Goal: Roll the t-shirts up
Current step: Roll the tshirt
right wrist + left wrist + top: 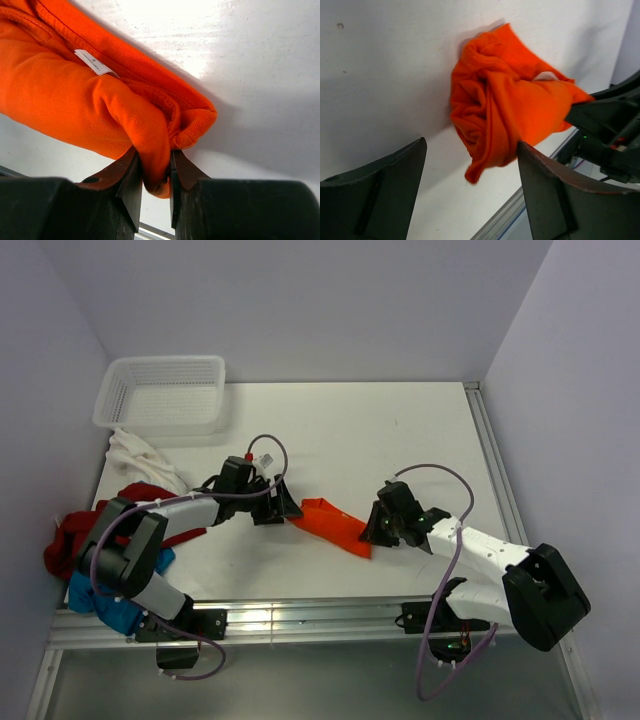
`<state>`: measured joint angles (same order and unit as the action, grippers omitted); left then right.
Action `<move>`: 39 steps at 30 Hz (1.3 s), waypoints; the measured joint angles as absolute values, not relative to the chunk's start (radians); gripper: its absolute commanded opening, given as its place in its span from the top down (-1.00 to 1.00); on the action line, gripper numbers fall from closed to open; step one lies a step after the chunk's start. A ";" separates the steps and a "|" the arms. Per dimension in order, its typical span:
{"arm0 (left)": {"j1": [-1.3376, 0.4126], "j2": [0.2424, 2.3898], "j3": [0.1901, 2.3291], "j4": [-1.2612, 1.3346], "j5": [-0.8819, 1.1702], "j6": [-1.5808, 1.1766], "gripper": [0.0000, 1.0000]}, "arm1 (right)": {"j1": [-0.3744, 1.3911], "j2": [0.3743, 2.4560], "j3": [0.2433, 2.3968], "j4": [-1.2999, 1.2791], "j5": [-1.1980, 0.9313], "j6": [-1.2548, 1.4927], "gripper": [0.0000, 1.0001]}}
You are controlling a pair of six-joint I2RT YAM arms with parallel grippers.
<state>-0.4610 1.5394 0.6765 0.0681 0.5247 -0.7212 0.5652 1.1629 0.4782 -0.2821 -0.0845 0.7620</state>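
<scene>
A white table (400,440) sits in a corner, closed in by a plain pale lilac back wall (300,300) and side walls (40,390) of the same colour. A metal rail (330,618) runs along its near edge, a second rail (497,475) along its right side. The light is soft and even, glinting off the near rail.

White table (390,430), white mesh basket (160,392), orange shirt (332,524)

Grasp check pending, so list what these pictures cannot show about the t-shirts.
Orange t-shirt, top view: left claw and right claw cover its ends.
Its label, right wrist view: print too small to read.
Blue t-shirt, top view: mostly under the left arm.
Dark red t-shirt, top view: partly behind the same arm.
</scene>
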 measured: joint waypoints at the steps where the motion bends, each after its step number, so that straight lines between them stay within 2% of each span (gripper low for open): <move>1: -0.467 1.552 0.677 0.068 0.518 -0.718 -0.51 | 0.561 1.171 0.483 -0.281 -0.090 0.759 1.00; 6: -0.487 1.608 0.688 0.102 0.497 -0.720 -0.44 | 0.548 1.187 0.490 -0.280 -0.108 0.747 1.00; 11: -0.489 1.634 0.689 0.171 0.499 -0.726 -0.57 | 0.543 1.187 0.490 -0.278 -0.118 0.739 1.00; 16: -0.518 1.689 0.749 0.194 0.474 -0.717 -0.58 | 0.538 1.193 0.490 -0.272 -0.126 0.734 1.00; 25: -0.612 1.799 0.865 0.238 0.384 -0.700 -0.43 | 0.538 1.195 0.490 -0.268 -0.130 0.723 1.00; 31: -0.614 1.773 0.793 0.334 0.384 -0.700 -0.58 | 0.535 1.195 0.490 -0.267 -0.136 0.720 1.00; 36: -0.597 1.770 0.757 0.386 0.413 -0.702 -0.31 | 0.524 1.198 0.490 -0.266 -0.151 0.716 1.00; 39: -0.578 1.787 0.757 0.395 0.439 -0.718 0.04 | 0.514 1.199 0.490 -0.266 -0.163 0.716 1.00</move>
